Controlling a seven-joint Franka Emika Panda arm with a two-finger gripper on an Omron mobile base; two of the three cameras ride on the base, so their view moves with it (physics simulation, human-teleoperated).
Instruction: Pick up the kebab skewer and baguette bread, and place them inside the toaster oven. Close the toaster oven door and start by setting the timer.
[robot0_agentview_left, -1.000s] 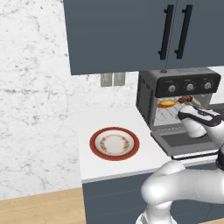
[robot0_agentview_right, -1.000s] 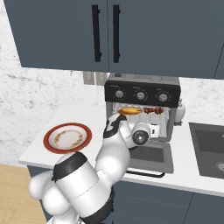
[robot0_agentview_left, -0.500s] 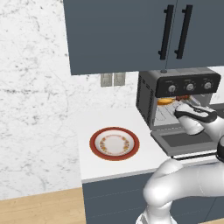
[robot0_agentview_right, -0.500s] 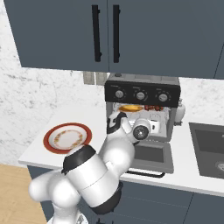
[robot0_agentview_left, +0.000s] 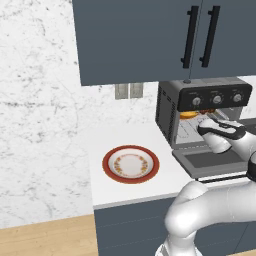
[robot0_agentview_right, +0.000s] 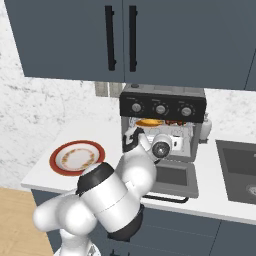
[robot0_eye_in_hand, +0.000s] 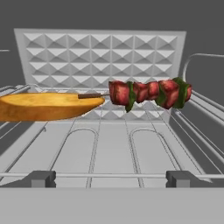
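We've got the toaster oven (robot0_agentview_left: 200, 107) sitting on the white counter (robot0_agentview_left: 135, 192) under the dark cabinets (robot0_agentview_right: 135, 40), with its door (robot0_agentview_right: 170, 176) dropped flat open in front of it. Both foods are inside on the wire rack (robot0_eye_in_hand: 109, 144). From the hand camera, the baguette (robot0_eye_in_hand: 46, 106) lies on the left side of the rack and the skewer (robot0_eye_in_hand: 146, 94) is to its right, with the bare stick end reaching over the baguette's tip; we can't say whether they actually touch. In the right base view the baguette (robot0_agentview_right: 149, 122) shows as an orange streak just under the black knob panel (robot0_agentview_right: 162, 106), with the dark red skewer (robot0_agentview_right: 175, 122) chunks next to it.

The gripper (robot0_agentview_left: 212, 125) is right at the oven mouth, above the open door. Our read is that its jaws are spread wide with nothing between them, since both foods lie on the rack ahead of it.

The red-rimmed plate (robot0_agentview_left: 131, 164) sits on the counter, well to the left of the oven. A sink (robot0_agentview_right: 239, 170) is off to the right.
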